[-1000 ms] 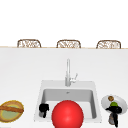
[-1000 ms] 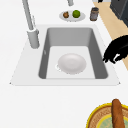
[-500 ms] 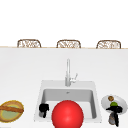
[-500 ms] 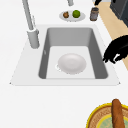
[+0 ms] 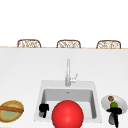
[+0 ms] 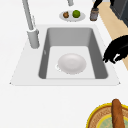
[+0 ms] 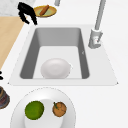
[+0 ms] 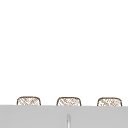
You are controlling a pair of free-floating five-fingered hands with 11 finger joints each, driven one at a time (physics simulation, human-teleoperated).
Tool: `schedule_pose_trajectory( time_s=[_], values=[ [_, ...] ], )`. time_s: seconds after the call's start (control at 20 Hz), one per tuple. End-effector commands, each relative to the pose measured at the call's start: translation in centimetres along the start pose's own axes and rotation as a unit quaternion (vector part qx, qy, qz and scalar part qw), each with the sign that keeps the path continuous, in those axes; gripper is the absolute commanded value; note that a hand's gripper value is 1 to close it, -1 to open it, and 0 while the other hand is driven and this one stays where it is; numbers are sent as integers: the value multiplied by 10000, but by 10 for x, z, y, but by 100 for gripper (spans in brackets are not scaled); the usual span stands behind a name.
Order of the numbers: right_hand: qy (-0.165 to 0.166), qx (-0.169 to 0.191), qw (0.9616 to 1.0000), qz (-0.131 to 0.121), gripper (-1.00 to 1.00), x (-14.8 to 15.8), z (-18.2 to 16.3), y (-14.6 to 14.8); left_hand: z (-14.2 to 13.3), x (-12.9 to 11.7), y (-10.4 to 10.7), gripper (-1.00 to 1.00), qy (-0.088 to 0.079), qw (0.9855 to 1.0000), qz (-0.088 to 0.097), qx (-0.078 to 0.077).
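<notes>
My left hand (image 5: 43, 109) hovers over the sink's (image 5: 40, 100) front left rim, fingers hanging loosely and holding nothing. It appears in the left side view (image 6: 117, 51) beside the basin, and in the right side view (image 7: 26, 12) at the far corner. A white bowl (image 6: 72, 63) lies in the basin (image 7: 55, 68). In the front view a red round thing (image 5: 67, 114) covers the basin's front. My right hand (image 5: 115, 111) is just above a dark jar (image 6: 94, 14) next to a white plate (image 5: 123, 102), fingers reaching down toward it.
The white plate (image 7: 68, 100) carries a lime (image 7: 34, 110) and a small orange-brown fruit (image 7: 59, 109). A yellow-rimmed dish (image 5: 11, 117) with a brown loaf (image 6: 117, 115) sits left of the sink. The faucet (image 5: 67, 72) stands behind the basin. Woven chair backs (image 5: 68, 43) line the far edge.
</notes>
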Motion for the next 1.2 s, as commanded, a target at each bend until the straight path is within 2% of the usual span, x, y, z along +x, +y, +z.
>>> schedule_pose_trajectory(
  time_s=[0.0, 0.4, 0.7, 0.85, 0.9, 0.95, 1.05, 1.15],
  values=[
    [-40, 9, 10000, 35, -100, -2, -8, 5, 0, 0, 0, 0, 0, 10000, 0, 0],
    [-68, 125, 9999, 27, -100, -8, -24, 10, 0, 0, 0, 0, 0, 10000, 0, 0],
    [-129, 153, 9998, 10, -100, -12, -32, 1, 0, 0, 0, 0, 0, 10000, 0, 0],
    [-121, 41, 9999, -1, -100, -11, -33, 1, 0, 0, 0, 0, 0, 10000, 0, 0],
    [-124, 9, 9999, 4, 100, -10, -32, 0, 0, 0, 0, 0, 0, 10000, 0, 0],
    [-112, -170, 9996, 201, 100, -9, -31, -1, 0, 0, 0, 0, 0, 10000, 0, 0],
    [-99, -538, 9982, 226, 100, -10, -30, -7, 0, 0, 0, 0, 0, 10000, 0, 0],
    [-112, -748, 9969, 213, 100, -11, -31, -11, 0, 0, 0, 0, 0, 10000, 0, 0]
  ],
)
